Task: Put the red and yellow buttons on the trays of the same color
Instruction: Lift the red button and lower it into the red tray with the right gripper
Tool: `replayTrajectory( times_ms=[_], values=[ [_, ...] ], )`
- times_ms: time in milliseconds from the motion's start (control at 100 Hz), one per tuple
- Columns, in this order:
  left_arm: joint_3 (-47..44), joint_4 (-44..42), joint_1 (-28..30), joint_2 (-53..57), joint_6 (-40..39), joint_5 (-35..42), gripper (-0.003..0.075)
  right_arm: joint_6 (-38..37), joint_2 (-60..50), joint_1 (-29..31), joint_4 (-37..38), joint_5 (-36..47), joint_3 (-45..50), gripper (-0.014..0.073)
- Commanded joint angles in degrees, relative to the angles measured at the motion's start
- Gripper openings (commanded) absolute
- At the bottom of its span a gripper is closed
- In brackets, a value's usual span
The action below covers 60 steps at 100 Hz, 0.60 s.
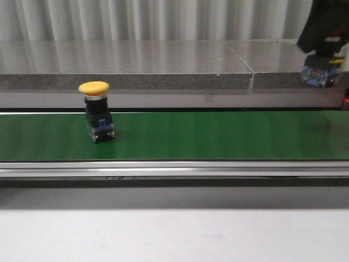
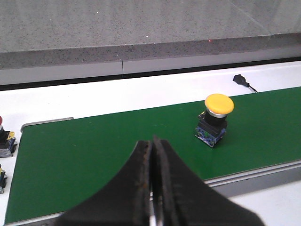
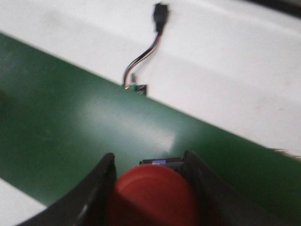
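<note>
A yellow button (image 1: 94, 88) with a black body and a blue base stands upright on the left part of the green belt (image 1: 218, 136). In the left wrist view the yellow button (image 2: 218, 104) sits ahead and to one side of my left gripper (image 2: 153, 142), which is shut and empty above the belt. My right gripper (image 3: 149, 159) is shut on a red button (image 3: 153, 200), its fingers pressing both sides of the cap. In the front view the right gripper (image 1: 323, 61) hangs raised at the far right, the button's blue base (image 1: 320, 76) showing below it. The trays are out of view.
A grey stone ledge (image 1: 125, 65) runs behind the belt and a metal rail (image 1: 174, 169) along its front. A wired black connector (image 3: 160, 12) and a small sensor (image 3: 137, 87) sit at the belt's edge. Other switches (image 2: 5, 141) lie beyond the belt's end.
</note>
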<state>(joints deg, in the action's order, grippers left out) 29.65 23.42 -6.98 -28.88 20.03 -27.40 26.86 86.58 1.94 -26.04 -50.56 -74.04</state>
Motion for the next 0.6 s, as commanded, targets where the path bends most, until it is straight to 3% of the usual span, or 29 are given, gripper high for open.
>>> replayTrajectory(
  times_ms=[0,150,350,590],
  values=[
    [1.6,1.4,-0.4,-0.1,0.1,4.2,-0.002,-0.7,-2.2,5.6,-0.9,0.8,-5.2,0.0127],
    [1.6,1.4,-0.4,-0.1,0.1,4.2,-0.002,-1.6,-1.9,15.9,-0.9,2.8,-9.2,0.0127],
    [1.6,1.4,-0.4,-0.1,0.1,4.2,-0.002,-2.7,0.5,27.7,-1.6,12.3,-9.8,0.0127],
    [1.6,1.4,-0.4,-0.1,0.1,4.2,-0.002,-3.2,9.4,34.6,-2.2,20.0,-11.5,0.0127]
  ],
)
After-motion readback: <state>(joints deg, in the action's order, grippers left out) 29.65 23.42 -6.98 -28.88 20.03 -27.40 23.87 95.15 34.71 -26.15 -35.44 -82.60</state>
